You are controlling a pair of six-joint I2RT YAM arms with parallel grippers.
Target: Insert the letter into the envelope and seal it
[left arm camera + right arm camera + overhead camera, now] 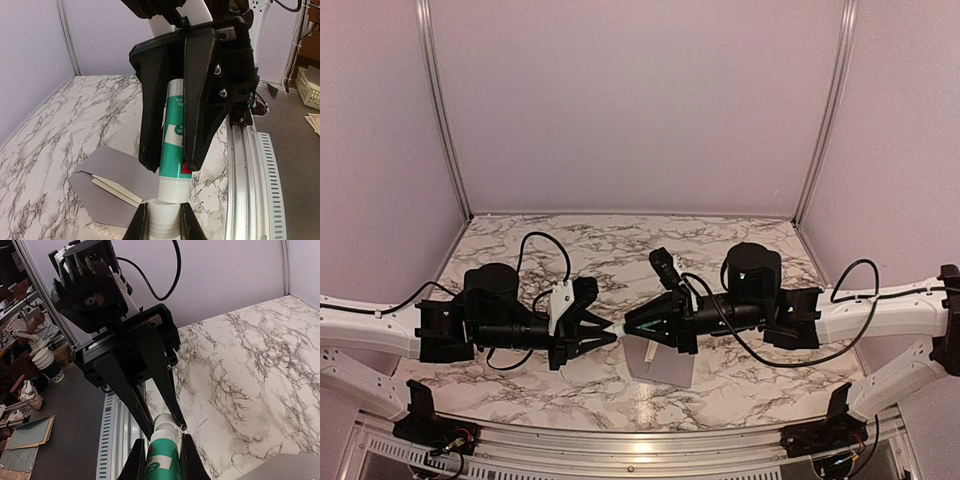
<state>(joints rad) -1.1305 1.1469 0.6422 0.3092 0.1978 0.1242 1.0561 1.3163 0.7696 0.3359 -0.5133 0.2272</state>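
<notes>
— Where's the letter [118,191]?
— Tucked in the envelope [120,167]. Only its cream edges show at the mouth, and the flap is open. The envelope lies flat on the marble surface [570,250], near the front edge, below where the two arms meet.
— And the fingers?
— The right fingers [137,465] are nearly closed, clamped on a green-and-white tube [175,145] held above the envelope. The left fingers [140,226] are just as narrow, pinching the tube's white cap [163,214]. Tip to tip, the two pairs nearly touch.
</notes>
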